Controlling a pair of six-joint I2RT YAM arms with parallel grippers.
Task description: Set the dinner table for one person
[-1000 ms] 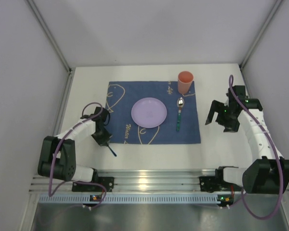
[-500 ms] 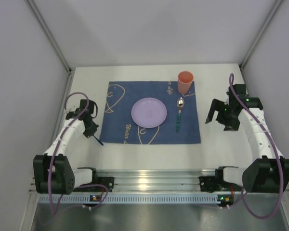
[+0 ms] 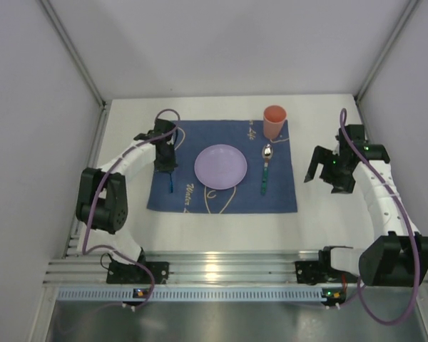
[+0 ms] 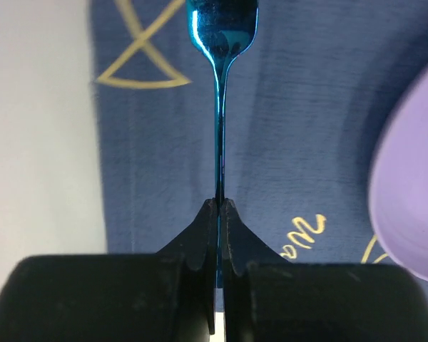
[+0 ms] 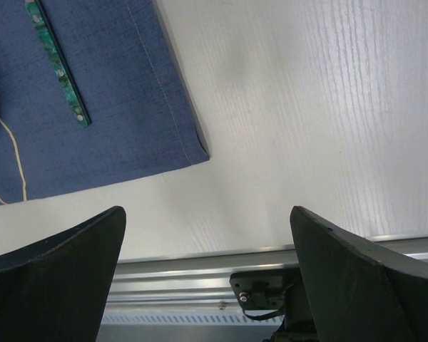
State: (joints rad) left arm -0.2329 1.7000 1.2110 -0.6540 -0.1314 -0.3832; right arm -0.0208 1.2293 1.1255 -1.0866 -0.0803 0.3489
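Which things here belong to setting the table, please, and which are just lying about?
Belonging: table, cloth, plate, cup, spoon, blue utensil gripped in the left end effector.
Just fixtures: rail, walls.

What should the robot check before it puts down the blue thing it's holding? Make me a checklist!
1. Grip: left gripper shut on the blue utensil: ok.
2. Place: utensil hangs over the blue placemat, left of the purple plate: ok.
3. Landing spot on the cloth bare: ok.
4. Utensil touching the cloth: cannot tell.
5. Other side: spoon lies right of the plate, orange cup beyond it: ok.
6. Other arm: right gripper open, off to the side of the cloth: ok.
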